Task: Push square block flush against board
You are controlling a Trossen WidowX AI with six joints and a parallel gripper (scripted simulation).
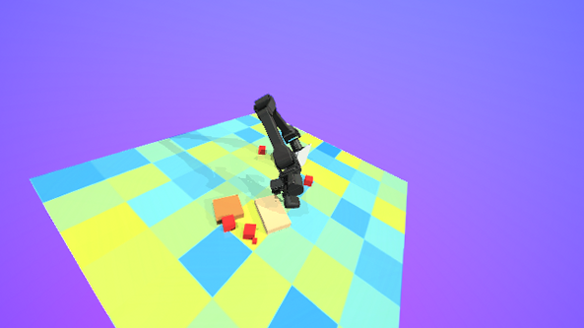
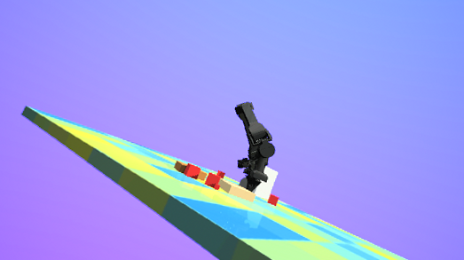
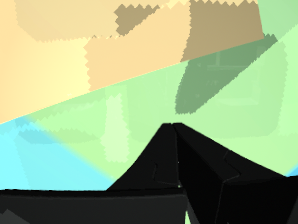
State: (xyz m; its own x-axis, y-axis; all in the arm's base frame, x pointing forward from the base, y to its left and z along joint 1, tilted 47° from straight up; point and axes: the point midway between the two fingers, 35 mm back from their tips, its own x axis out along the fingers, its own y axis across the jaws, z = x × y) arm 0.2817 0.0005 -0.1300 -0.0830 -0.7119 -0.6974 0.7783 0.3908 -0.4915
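And here's the pale board (image 1: 273,215) (image 2: 241,192) (image 3: 130,65), near the middle of the top frame, its long axis slanting steeply from upper left to lower right. Just left of it, with a gap between, sits the square block (image 1: 228,207) (image 2: 180,166), its near-equal sides showing no clear long axis, one edge rising gently rightward. The end effector (image 1: 291,201) (image 2: 250,188) (image 3: 170,132) is over at the board's upper right in the top view, on the far side from the block; up close, its tips show below the board's edge, shut together with nothing gripped. Lovely flat shapes on the patchwork counter (image 1: 138,276) (image 2: 200,226) (image 3: 145,102): cream for the board, orange for the block, its lower edge partly covered by a red cube (image 1: 229,223) (image 2: 192,171).
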